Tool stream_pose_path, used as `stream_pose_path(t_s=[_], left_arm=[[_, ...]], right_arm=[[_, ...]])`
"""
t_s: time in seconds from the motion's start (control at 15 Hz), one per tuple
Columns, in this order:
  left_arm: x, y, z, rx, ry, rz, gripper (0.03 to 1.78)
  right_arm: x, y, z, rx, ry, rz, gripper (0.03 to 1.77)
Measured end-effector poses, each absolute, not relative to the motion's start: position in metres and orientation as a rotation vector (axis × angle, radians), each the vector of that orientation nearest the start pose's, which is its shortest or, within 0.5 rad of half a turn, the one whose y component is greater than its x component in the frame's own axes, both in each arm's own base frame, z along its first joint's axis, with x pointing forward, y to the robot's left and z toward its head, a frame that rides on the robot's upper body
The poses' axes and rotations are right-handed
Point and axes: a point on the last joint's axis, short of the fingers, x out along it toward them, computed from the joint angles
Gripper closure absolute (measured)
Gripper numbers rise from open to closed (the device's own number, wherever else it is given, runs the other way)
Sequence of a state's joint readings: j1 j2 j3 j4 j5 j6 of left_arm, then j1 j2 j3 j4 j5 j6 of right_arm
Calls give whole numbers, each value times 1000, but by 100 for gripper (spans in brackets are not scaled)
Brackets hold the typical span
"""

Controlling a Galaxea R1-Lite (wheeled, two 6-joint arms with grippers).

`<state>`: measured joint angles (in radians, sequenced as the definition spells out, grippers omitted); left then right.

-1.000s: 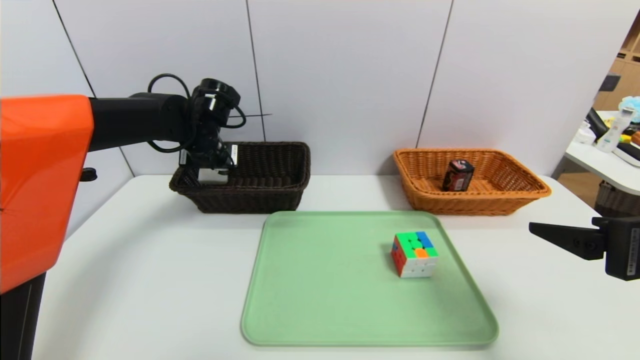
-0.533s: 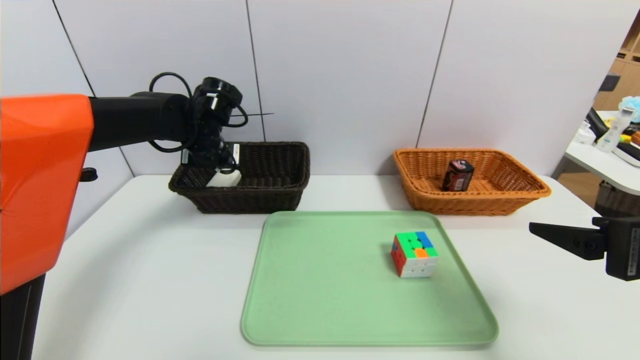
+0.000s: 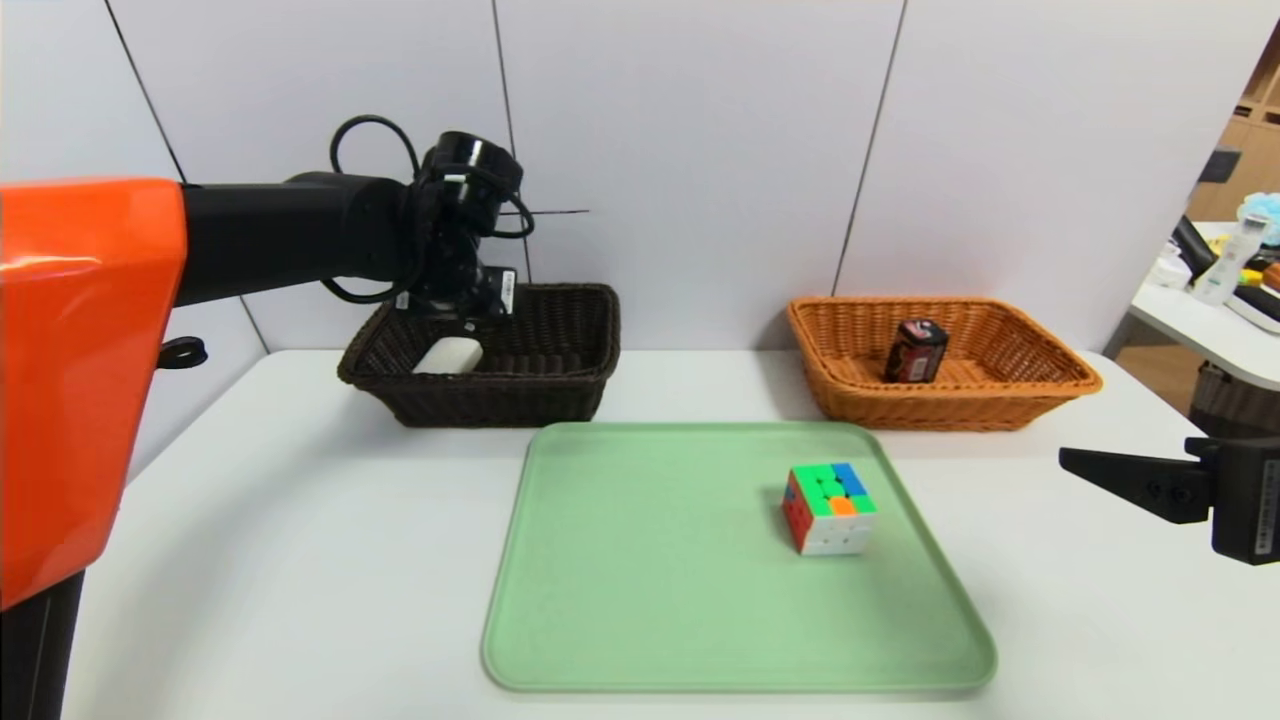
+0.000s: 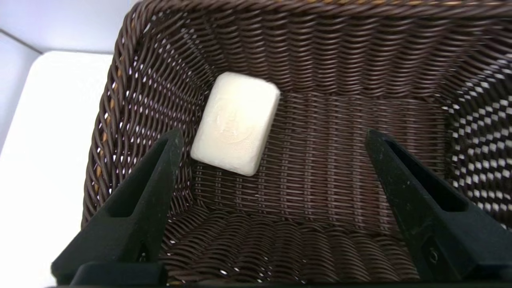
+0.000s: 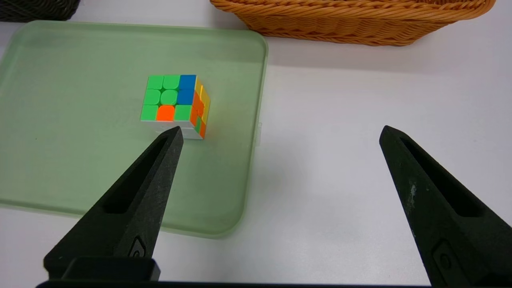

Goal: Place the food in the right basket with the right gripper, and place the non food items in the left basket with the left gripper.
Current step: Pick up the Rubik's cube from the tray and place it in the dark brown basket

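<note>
White table (image 3: 300,560) fills lower half of your head view, surface smooth, evenly lit, soft shadows only. Behind it, pale grey panelled wall (image 3: 700,150) spans top of frame, thin dark seams running slightly slanted down it. At far right edge you see second white table (image 3: 1200,330) with bottle (image 3: 1228,262) and clutter too small to tell, wooden shelving (image 3: 1250,150) beyond in upper right corner.

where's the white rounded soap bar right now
The white rounded soap bar lies on the floor of the dark brown wicker basket, at the table's far left in the head view, below the open left gripper.
</note>
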<state>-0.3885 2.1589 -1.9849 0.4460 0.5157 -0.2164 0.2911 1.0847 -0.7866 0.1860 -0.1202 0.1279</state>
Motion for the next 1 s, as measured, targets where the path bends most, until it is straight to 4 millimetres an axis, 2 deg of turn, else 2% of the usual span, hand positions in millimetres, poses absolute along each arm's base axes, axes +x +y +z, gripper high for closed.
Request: stream_pose_path(t_s=[0.2, 0.4, 0.73, 1.0], left_arm=[[387, -172, 256, 103, 486, 109, 17], [357, -203, 275, 107, 440, 9, 15], [311, -259, 288, 33, 399, -162, 14], [286, -265, 289, 29, 479, -404, 12]], right_arm=[[134, 36, 237, 27, 488, 130, 11], [135, 37, 235, 26, 496, 130, 10], [136, 37, 232, 58, 508, 120, 11], [136, 37, 236, 63, 492, 119, 11]])
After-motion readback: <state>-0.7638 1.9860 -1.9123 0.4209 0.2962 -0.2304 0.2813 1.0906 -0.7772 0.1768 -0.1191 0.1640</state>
